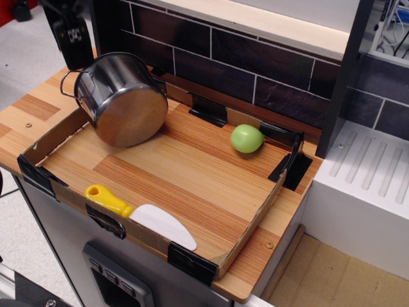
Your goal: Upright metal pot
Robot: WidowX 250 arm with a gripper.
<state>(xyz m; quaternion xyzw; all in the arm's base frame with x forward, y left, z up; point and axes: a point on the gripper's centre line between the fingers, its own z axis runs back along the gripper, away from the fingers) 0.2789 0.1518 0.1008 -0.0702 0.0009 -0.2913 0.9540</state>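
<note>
The metal pot [121, 97] lies tipped on its side at the back left corner of the cardboard tray [255, 220]. Its flat round base faces the camera and its mouth points away to the back left. A thin wire loop handle [69, 82] sticks out on its left. My gripper [74, 46] is a black shape at the top left, above and just behind the pot's left side, apart from it. Its fingers are too dark to make out, so I cannot tell whether it is open or shut.
A green ball [246, 138] sits at the tray's back right. A spatula with a yellow handle [108, 199] and white blade [165, 225] lies along the front wall. A dark tiled wall [255, 70] stands behind. A white drainer [367, 185] is at the right.
</note>
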